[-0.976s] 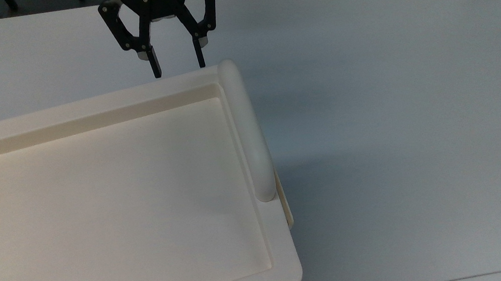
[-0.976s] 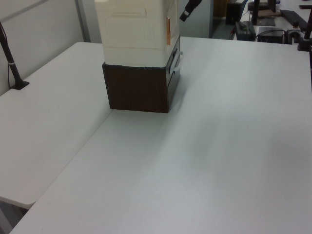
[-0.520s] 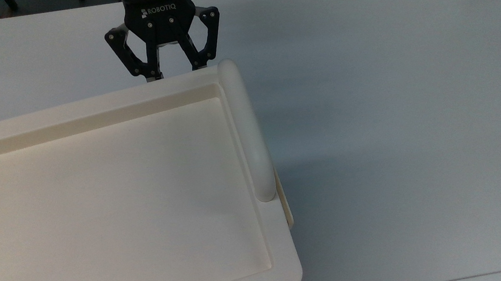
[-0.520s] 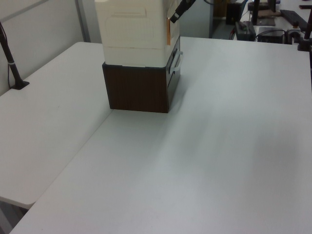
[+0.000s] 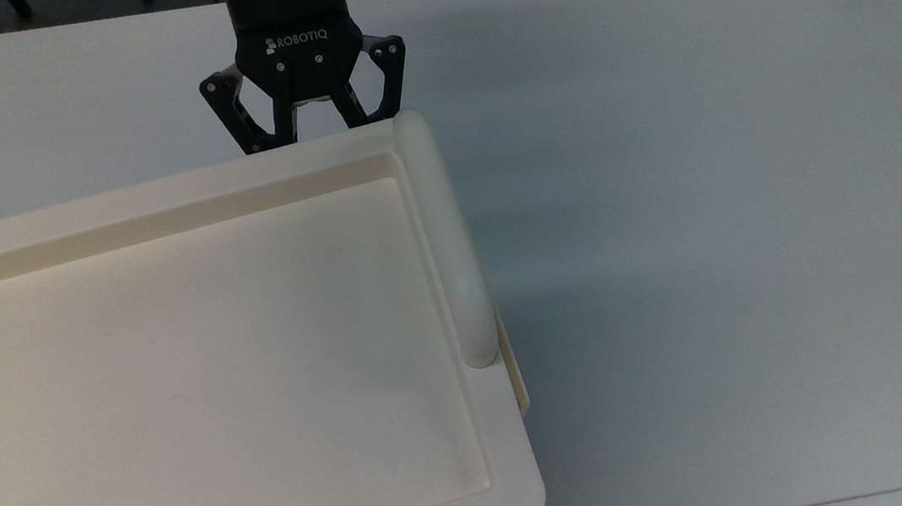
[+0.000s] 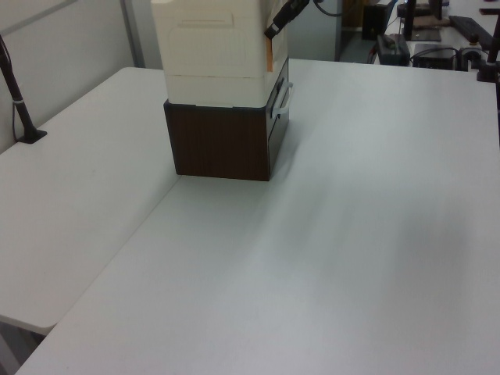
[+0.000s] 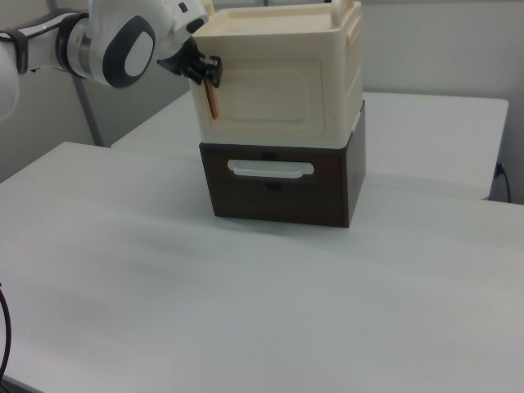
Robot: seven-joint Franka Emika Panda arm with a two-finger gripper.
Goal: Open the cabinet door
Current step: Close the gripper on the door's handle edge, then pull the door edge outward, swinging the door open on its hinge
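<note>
Cabinet door (image 7: 281,100), edge beside the pincer (image 7: 205,74), fingers partly open.

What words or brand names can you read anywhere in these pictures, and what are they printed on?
"ROBOTIQ": white letters on the black body of the gripper, seen in the top view.
No other text can be read: the cream cabinet, the brown drawer unit and the table bear no lettering that I can make out.

tool (image 5: 308,138): black, silver screws (ROBOTIQ lettering) | arm (image 7: 123,37): white, grey joints
</note>
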